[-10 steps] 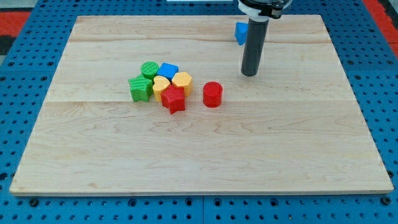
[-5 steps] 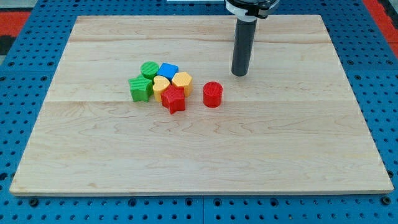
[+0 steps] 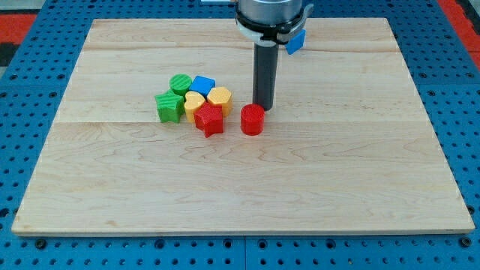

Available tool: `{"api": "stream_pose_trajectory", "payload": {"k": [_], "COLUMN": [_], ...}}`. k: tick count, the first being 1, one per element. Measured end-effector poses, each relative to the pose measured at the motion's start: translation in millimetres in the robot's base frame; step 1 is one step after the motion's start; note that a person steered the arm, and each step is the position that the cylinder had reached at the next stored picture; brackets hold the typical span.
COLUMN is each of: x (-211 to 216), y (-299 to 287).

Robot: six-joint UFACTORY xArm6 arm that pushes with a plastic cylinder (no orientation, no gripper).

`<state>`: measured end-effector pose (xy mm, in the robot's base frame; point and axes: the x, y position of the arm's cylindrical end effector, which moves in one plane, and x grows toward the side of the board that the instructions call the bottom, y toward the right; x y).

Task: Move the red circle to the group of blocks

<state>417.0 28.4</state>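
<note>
Worktop [image 3: 247,195] of pale wooden planks lies bare along its near edge, sitting on a blue pegboard [image 3: 22,82] with a patch of red at the far left corner. Toward the middle, the red circle [image 3: 253,119] stands upright, just right of the group and apart from it by a small gap; nearest to it is the red star [image 3: 209,119]. Behind that sit the yellow heart [image 3: 193,103] and the yellow hexagon [image 3: 220,97], with the green star-like block [image 3: 169,106] on the left, then the green round block [image 3: 180,83] and the blue block [image 3: 202,85] farthest back. My tip [image 3: 262,107] is down at the circle's far right shoulder, touching it or very nearly so. There are no fingers here, only the rod, so nothing is pinched. The circle looks like a small, light, rigid plastic piece that should slide easily on smooth wood, though its round wall may let it slip off to one side; pushing squarely from its right face, aimed left, seems safest. A second blue block [image 3: 297,40] peeks out behind the arm at the far edge.
</note>
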Motion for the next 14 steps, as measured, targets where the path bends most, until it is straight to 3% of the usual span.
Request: {"api": "stream_pose_trajectory", "payload": {"k": [2, 4, 7, 8, 9, 11, 12, 14], "x": [37, -11, 42, 2, 13, 46, 50, 93], "y": [38, 11, 18, 19, -13, -14, 41, -29]}}
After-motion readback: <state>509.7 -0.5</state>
